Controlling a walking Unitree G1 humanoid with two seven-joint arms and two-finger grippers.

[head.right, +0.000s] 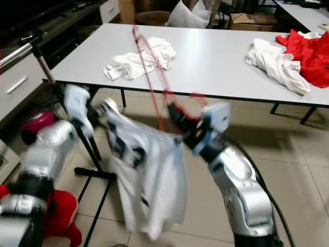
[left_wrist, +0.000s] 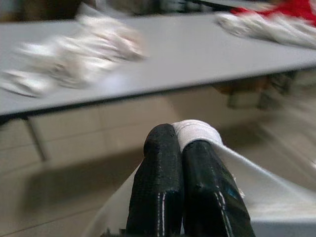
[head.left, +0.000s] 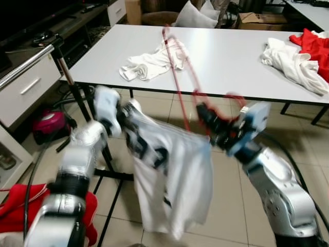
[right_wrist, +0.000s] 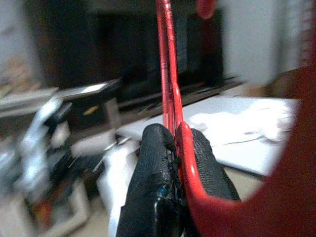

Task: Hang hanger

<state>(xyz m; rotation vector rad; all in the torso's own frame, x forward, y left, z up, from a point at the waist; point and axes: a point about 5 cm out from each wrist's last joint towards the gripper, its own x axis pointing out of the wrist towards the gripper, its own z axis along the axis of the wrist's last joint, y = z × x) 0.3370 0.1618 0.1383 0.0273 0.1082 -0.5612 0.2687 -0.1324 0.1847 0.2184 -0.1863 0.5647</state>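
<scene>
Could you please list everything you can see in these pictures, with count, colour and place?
Hanger: one, red, pinched in the right gripper, rising in front of the table.
Held garment: one, white with dark print, hanging between the two grippers.
Table: one, white, ahead of the robot.
White clothes: two heaps, one at the table's left, one at its right.
Red cloth: one, at the table's far right.
Red garment: one, on the floor at the robot's left.
Clothes rack: one, metal rail on black stand, left.
Left gripper: shut on the held garment.
Right gripper: shut on the hanger.
</scene>
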